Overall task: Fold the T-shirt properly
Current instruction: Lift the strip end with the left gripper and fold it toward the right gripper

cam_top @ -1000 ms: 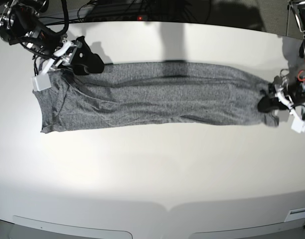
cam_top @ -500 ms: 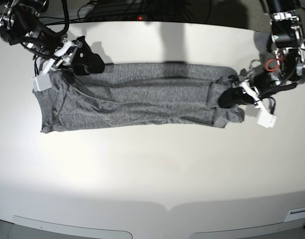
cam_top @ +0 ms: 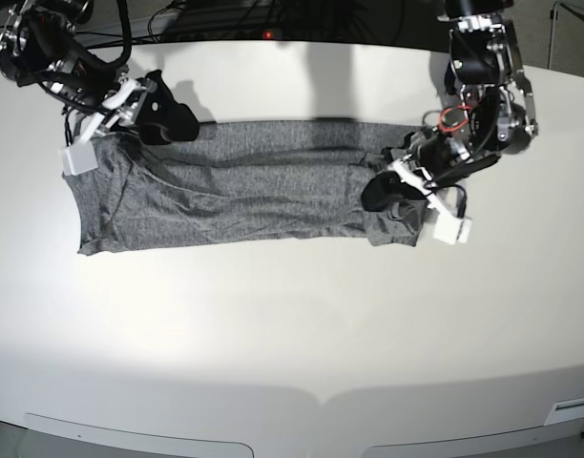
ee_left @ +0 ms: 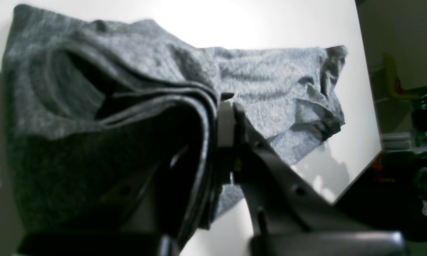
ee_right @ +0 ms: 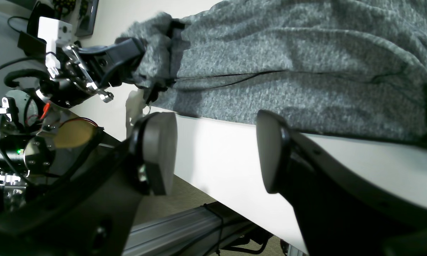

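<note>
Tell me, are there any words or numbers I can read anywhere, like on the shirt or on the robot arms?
None can be read.
T-shirt: plain grey, no print or label showing.
Left gripper and right gripper: no readable markings; the small white blocks on them look blank.
Table: bare white, no writing.
Equipment behind the table in the right wrist view: too blurred and small to read anything.

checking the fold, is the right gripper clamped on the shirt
No, the right gripper stands open with bare table between its pads, just beside the T-shirt edge.
</note>
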Robot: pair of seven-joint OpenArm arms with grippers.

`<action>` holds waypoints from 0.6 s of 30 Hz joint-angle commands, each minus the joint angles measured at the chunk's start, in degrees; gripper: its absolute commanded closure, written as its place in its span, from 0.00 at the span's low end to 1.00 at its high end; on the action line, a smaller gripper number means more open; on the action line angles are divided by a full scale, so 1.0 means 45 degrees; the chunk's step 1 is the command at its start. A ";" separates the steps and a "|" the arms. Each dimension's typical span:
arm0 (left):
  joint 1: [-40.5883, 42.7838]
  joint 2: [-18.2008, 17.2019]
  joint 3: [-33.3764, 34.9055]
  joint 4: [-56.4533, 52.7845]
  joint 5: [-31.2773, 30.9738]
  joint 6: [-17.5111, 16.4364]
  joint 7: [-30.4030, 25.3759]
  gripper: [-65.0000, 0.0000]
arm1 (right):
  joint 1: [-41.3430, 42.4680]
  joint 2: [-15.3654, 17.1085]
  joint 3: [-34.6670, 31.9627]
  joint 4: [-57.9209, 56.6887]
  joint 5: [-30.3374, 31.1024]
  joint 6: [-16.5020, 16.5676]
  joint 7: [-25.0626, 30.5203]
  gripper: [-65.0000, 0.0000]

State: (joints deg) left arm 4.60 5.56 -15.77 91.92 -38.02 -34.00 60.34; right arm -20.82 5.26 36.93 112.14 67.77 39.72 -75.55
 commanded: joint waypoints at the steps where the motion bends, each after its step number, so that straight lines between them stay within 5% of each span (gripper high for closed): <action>1: -0.0136 0.0068 0.0369 0.0233 -0.0185 -0.0102 -0.0194 1.00 | 0.0044 0.0097 0.0029 0.0233 0.0374 0.0061 0.0112 0.45; 9: 0.0015 0.0063 0.2623 0.0233 0.1030 -0.0087 -0.1321 1.00 | 0.0034 0.0097 0.0029 0.0233 0.0369 0.0061 0.0102 0.45; 18: 0.0044 0.0068 0.2861 0.0233 0.2040 0.0034 -0.1802 1.00 | 0.0034 0.0097 0.0029 0.0233 0.0369 0.0061 0.0102 0.45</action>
State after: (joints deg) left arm 5.52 5.56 -3.01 91.90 -27.14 -33.39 53.49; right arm -20.84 5.26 36.93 112.14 67.75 39.72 -75.55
